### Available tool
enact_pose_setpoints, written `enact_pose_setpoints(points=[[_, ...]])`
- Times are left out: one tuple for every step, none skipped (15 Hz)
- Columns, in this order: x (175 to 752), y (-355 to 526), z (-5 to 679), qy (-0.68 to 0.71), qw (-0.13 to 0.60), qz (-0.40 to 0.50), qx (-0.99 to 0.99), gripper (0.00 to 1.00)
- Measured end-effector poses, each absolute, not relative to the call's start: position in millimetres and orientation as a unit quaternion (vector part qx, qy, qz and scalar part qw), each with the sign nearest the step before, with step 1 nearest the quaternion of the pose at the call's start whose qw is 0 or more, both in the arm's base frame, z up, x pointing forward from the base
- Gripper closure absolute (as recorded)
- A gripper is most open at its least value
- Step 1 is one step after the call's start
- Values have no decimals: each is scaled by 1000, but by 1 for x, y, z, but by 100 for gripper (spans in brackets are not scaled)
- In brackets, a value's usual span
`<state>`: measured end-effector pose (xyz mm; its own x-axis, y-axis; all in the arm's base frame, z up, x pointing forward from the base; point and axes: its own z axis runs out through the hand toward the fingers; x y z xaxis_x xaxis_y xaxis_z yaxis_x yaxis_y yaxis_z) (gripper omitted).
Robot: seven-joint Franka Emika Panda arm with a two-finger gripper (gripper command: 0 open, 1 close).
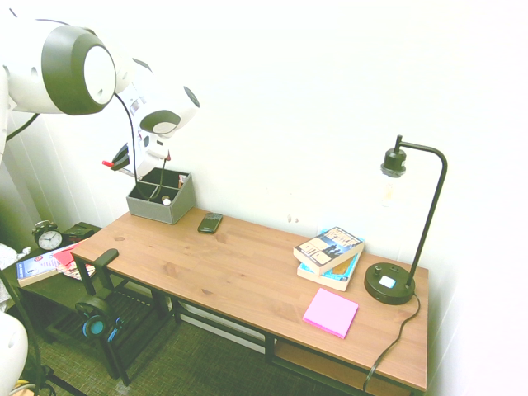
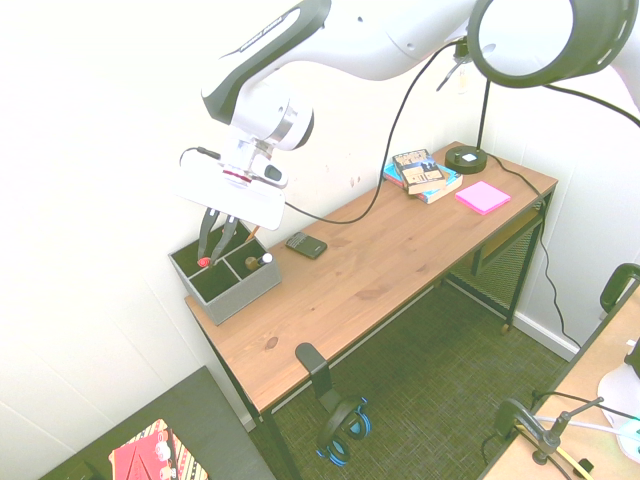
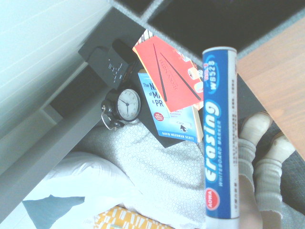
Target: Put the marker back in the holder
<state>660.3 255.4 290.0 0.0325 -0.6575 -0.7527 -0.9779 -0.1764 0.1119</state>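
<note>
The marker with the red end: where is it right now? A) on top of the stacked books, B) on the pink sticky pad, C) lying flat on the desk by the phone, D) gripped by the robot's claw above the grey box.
D: the gripper is shut on the marker, holding it just over the holder at the desk's far end.

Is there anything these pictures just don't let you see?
- First exterior view: the arm's wrist hides most of the gripper and marker; only a red end shows.
- Second exterior view: marker tip over the holder, too small to tell if inside.
- Wrist view: holder out of frame.
</note>
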Motion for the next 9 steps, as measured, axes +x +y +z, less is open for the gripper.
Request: enact_pose_setpoints(points=[[663,256,281,602,226,353,-680,100],[666,256,270,605,223,353,-678,100],[669,256,260,608,220,353,-676,100],[670,256,251,610,217,354,-675,100],[673,256,244,611,215,352,-676,100],[675,255,240,609,211,347,-681,0],[678,255,238,606,208,343,-686,0],[681,256,237,605,209,341,-689,0],[684,256,234,604,209,340,-690,0]])
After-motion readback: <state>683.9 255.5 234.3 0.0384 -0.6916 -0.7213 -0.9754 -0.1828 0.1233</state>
